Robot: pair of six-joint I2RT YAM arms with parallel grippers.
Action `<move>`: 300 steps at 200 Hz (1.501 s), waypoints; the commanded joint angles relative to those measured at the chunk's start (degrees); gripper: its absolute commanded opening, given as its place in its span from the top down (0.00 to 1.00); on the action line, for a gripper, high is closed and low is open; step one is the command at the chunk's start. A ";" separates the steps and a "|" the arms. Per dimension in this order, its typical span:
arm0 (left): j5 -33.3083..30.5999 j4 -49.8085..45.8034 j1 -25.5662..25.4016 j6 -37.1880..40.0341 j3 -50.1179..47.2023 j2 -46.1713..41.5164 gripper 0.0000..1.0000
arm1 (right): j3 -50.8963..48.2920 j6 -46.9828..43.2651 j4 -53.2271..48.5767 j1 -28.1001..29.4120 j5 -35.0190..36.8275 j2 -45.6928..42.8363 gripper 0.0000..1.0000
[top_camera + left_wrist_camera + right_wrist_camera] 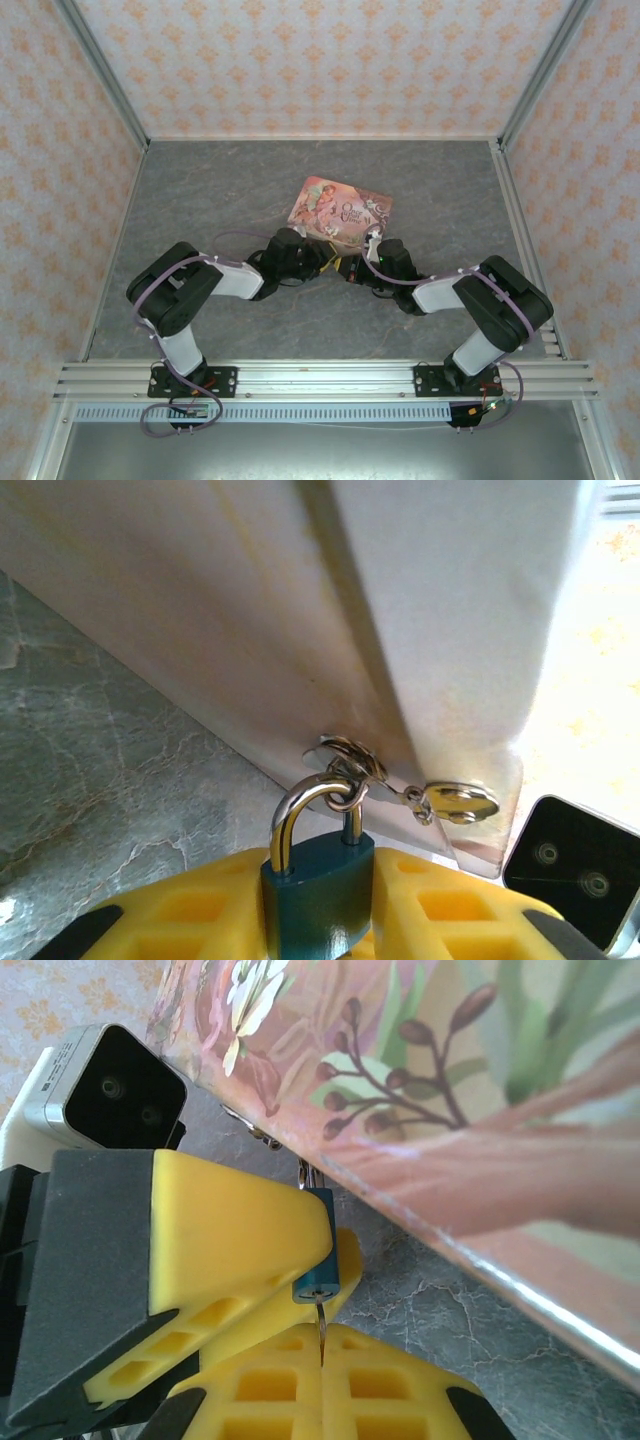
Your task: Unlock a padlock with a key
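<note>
Left gripper (320, 910) is clamped on the padlock (317, 1260) beside the tin (450, 1090), mid tabletop (200, 200), so its underside faces the other arm. Right gripper (322, 1372) pinches the key (322, 1328), and the blade looks pushed into that underside.

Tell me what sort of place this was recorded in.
Probably a purpose-built robot test booth, not a home: patterned wall panels enclose a grey stone-look table, with a bare metal rail along its near edge.

Beside pink tin (450, 1110): padlock (318, 905) half buried in my left end effector (320, 872), key (322, 1328) mostly inside right end effector (322, 1358).
</note>
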 commanded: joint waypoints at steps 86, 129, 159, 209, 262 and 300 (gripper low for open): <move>-2.46 -6.55 -0.67 0.25 1.32 -4.34 1.00 | 0.08 -6.22 -10.54 0.51 4.97 -10.60 0.68; -1.60 -9.51 -0.66 -1.42 2.08 -6.17 1.00 | 0.05 -14.78 -23.49 0.46 10.03 -21.26 0.57; -1.44 -12.81 -0.69 -1.82 3.04 -7.79 1.00 | 1.08 -25.85 -30.93 0.59 11.51 -29.99 0.56; -0.77 -18.04 -0.64 -1.95 4.93 -9.70 1.00 | 2.72 -49.92 -38.23 6.27 16.50 -39.63 0.55; -0.03 -18.57 -0.70 -2.30 5.93 -8.53 1.00 | 3.45 -65.07 -38.80 12.19 25.30 -39.08 0.54; 0.25 -18.53 -0.67 -3.00 5.92 -8.55 1.00 | 1.37 -77.20 -36.42 16.24 33.41 -36.25 0.54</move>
